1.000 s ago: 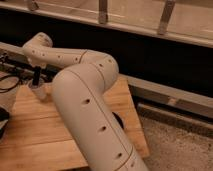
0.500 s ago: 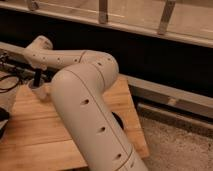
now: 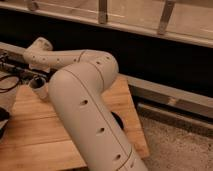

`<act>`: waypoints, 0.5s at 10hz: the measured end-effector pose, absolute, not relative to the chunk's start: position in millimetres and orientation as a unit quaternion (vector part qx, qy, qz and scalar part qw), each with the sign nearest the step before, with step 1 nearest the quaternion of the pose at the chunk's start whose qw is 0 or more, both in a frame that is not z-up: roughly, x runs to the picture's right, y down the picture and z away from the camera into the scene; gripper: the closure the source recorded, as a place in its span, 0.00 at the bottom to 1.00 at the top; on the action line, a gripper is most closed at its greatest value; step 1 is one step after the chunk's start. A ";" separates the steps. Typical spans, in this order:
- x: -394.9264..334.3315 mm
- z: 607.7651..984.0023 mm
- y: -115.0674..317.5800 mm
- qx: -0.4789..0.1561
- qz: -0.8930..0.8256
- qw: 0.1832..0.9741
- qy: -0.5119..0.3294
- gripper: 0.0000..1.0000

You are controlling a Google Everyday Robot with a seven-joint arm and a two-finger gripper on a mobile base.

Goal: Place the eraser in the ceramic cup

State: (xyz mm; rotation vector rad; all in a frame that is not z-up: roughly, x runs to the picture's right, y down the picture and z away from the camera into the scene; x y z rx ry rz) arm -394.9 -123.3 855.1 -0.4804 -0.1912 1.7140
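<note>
A large white robot arm (image 3: 90,107) fills the middle of the camera view, rising from the bottom edge, bending at a broad elbow and stretching away to the upper left. It reaches over a light wooden table (image 3: 35,135) with visible plank seams.

At the far end of the arm, the gripper (image 3: 36,76) hangs at the left side of the scene, above the back left part of the table. It appears only as a short pale shape below the white wrist.

Directly under the gripper stands the ceramic cup (image 3: 39,87), small, whitish and without a handle, upright on the wood with its open rim facing up. Whether the gripper's lower end touches the cup's rim cannot be told.

The eraser cannot be made out anywhere in the view, so its place relative to the gripper and the cup cannot be told.

A dark rounded object (image 3: 119,120) peeks out from behind the arm near the right edge of the table, mostly hidden. Black cables (image 3: 10,85) loop at the far left. Beyond the table runs a dark wall (image 3: 165,60) with a pale metal rail (image 3: 170,95) along its base, and speckled floor (image 3: 180,145) lies to the right.
</note>
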 end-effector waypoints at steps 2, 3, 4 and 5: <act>-398.6 852.3 -120.2 -0.211 0.746 0.626 -0.085 0.20; -398.3 852.0 -119.2 -0.211 0.746 0.626 -0.084 0.20; -397.3 851.6 -118.2 -0.212 0.745 0.627 -0.084 0.20; -395.3 851.4 -118.4 -0.211 0.745 0.627 -0.084 0.20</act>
